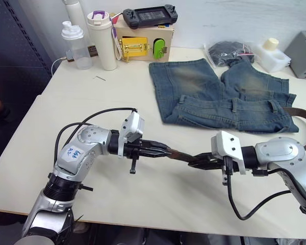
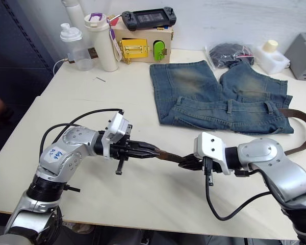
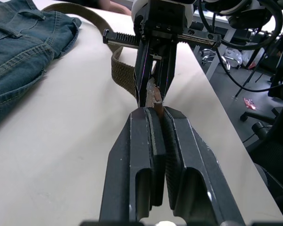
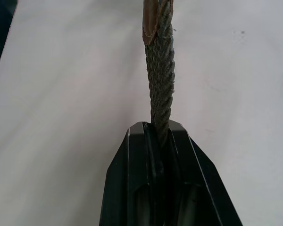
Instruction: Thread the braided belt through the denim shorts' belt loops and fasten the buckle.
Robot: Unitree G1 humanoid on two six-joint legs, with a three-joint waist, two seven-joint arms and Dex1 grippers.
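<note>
A pale cream desk [image 1: 143, 204] stands against a white wall, with dark floor showing past its left edge.

In the left eye view the denim shorts [image 1: 219, 97] lie flat toward the back of the desk, and everything else places itself from them. Beyond the shorts, by the wall, stand 3 bottles, a small cardboard box with yellow and green fittings, a black handheld console on top of it, a black bundle in clear plastic and a white container. In front of the shorts, the left gripper [image 1: 166, 151] and the right gripper [image 1: 196, 162] face each other, both with fingers closed on the tip end of the braided belt [image 1: 181, 155]. The rest of the belt loops back past the right arm and up to the shorts' right end.

The right eye view shows the same meeting of 2 grippers in front of the shorts, with the belt curving away to their right end.

In the left wrist view the left fingers [image 3: 179, 160] pinch the leather tip, and the right gripper clamps the woven strap just beyond.

In the right wrist view the right fingers [image 4: 188, 188] are shut on the strap, which stands out to its brown end cap.

The risk, as I judge it: the tip sits well in front of the belt loops [image 1: 235, 105], and a handover with so short a pinch could let it slip or twist. Dragging the strap might also pull the shorts out of place. I cannot make out the buckle.
</note>
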